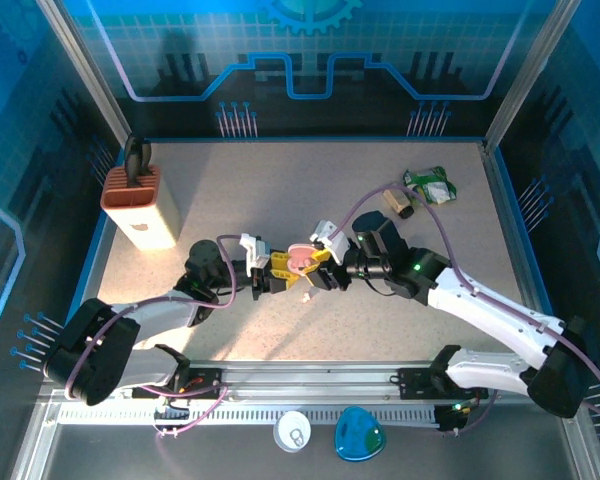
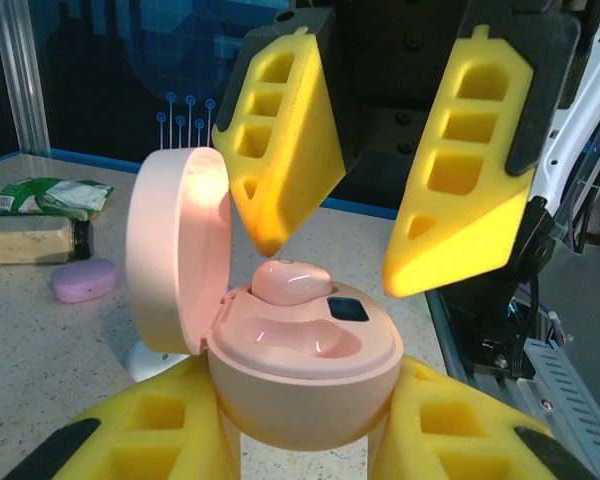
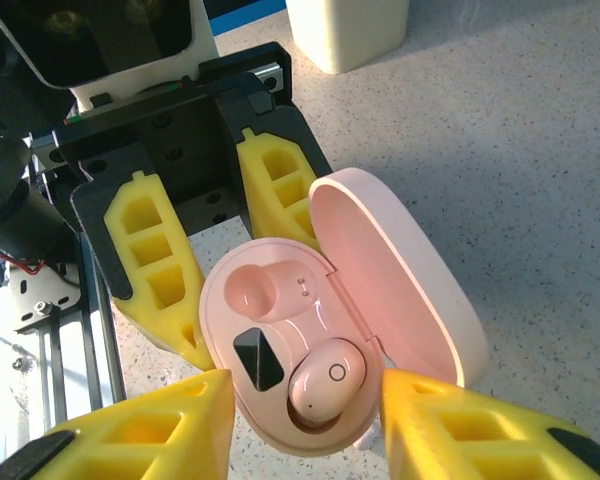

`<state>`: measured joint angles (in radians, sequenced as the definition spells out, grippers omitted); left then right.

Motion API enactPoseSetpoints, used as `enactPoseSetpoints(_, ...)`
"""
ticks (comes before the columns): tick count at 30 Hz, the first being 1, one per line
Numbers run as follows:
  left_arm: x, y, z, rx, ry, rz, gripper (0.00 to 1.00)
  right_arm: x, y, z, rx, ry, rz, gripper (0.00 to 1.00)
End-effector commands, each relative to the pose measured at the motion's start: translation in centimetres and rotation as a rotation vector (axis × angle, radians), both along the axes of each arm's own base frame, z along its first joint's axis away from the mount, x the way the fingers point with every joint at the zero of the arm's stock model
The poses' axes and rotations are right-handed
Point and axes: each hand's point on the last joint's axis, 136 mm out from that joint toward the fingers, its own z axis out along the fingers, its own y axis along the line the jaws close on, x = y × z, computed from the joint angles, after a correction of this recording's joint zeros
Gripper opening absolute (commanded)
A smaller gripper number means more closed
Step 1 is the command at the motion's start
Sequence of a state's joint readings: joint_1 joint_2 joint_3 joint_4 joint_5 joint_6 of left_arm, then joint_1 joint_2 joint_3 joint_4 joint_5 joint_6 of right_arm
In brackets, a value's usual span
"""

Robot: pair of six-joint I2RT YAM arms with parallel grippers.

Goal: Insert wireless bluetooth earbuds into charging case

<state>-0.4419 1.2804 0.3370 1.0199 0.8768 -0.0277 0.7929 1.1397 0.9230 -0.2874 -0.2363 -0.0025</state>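
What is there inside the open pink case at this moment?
Inside the pink case, one pink earbud sits in one socket; the other socket is empty, and a dark square lies between them. The earbud's lower part is hidden within its socket.

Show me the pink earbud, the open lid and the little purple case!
pink earbud (image 3: 325,388): right wrist view, rounded top.
open lid (image 2: 175,260): left wrist view, inner face.
purple case (image 2: 83,279): left wrist view, its middle.

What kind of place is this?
Probably a robot lab booth: a left arm and right arm bolted to a metal rail, blue printed walls around the table, the left hand holding a pink case.
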Motion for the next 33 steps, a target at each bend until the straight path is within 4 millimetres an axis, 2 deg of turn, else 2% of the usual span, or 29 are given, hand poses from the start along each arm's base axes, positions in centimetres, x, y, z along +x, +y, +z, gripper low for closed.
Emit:
enactPoseSetpoints(1,0.3,0.0,1.2,-0.019,-0.055,0.001,0.27,0.0,-0.1,3.1,0.087,-0.070,-0.006,0.48)
enactPoseSetpoints(7,0.2,0.1,1.4,-0.019,-0.065,0.004,0.27,0.2,-1.8,5.2,0.271,-0.084,-0.043,0.51)
enactPoseSetpoints(12,0.0,0.2,1.5,-0.021,-0.070,0.009,0.28,2.6,-4.7,4.8,0.384,-0.001,-0.233,0.52)
enactPoseSetpoints(15,0.0,0.2,1.7,-0.024,-0.076,0.011,0.27,4.9,-7.6,2.2,0.352,0.076,-0.453,0.53)
enactPoseSetpoints(17,-0.1,0.3,1.8,-0.027,-0.081,0.012,0.28,5.8,-9.2,-0.3,0.326,0.151,-0.583,0.53)
enactPoseSetpoints(20,-0.1,0.3,2.1,-0.035,-0.086,0.012,0.28,6.1,-10.2,-4.2,0.271,0.317,-0.708,0.52)
enactPoseSetpoints(27,-0.2,0.5,2.6,-0.057,-0.093,0.021,0.28,4.9,-8.0,-10.2,0.246,0.619,-0.738,0.52)
enactPoseSetpoints(33,0.0,0.8,2.9,-0.077,-0.095,0.053,0.28,3.9,-4.9,-13.4,0.223,0.723,-0.691,0.52)
